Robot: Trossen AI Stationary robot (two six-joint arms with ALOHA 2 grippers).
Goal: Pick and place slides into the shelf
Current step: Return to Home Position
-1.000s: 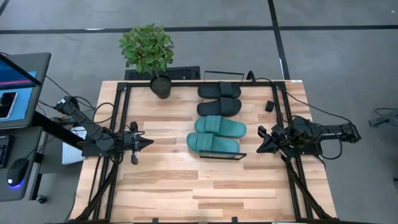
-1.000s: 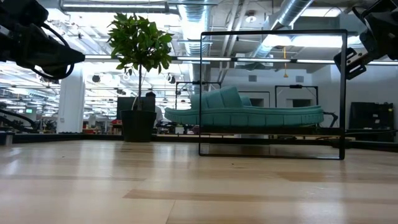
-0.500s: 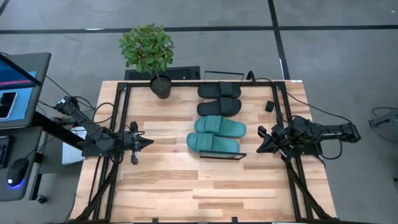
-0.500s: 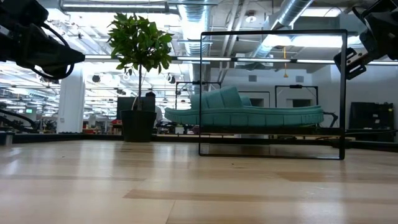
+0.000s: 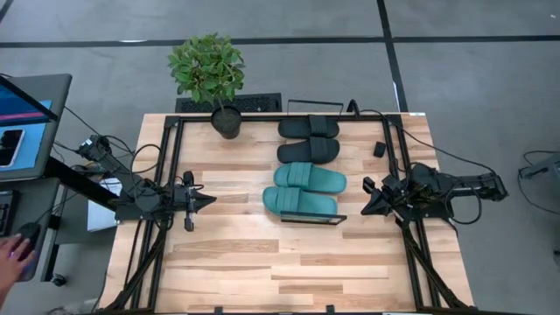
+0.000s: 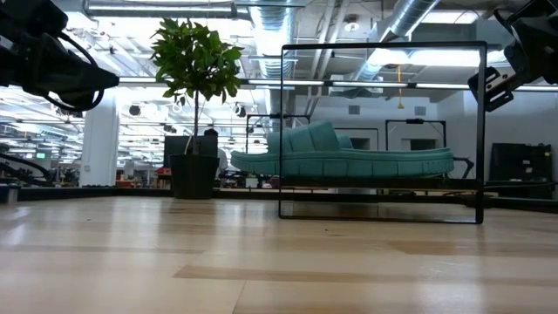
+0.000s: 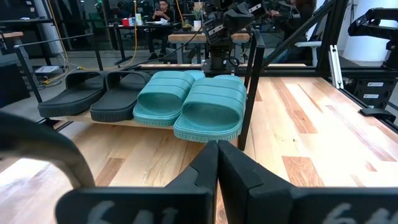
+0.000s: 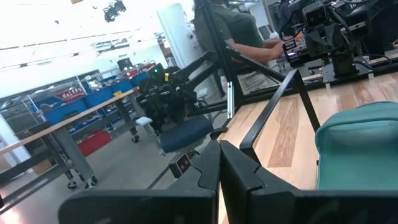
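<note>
Two teal slides (image 5: 304, 189) and two black slides (image 5: 309, 138) lie side by side, soles down, on the light wood board of the black wire shelf (image 5: 312, 219) in the middle of the table. The left wrist view shows all of them in a row, teal slides (image 7: 198, 102) and black slides (image 7: 93, 90). My left gripper (image 5: 208, 200) hovers shut to the left of the shelf, pointing at it. My right gripper (image 5: 364, 205) hovers shut to the right of the shelf, pointing at it. Neither touches anything.
A potted plant (image 5: 210, 74) stands at the table's far left corner beside a black keyboard (image 5: 254, 103). A small black object (image 5: 379, 150) lies near the right frame. A person's hand (image 5: 10, 254) rests by a mouse off the table's left. Bare wood (image 5: 280, 271) spreads along the near side.
Both arms and the slides have kept still. A person's hand has come into view at the left edge of the picture, by the mouse beside the table.
</note>
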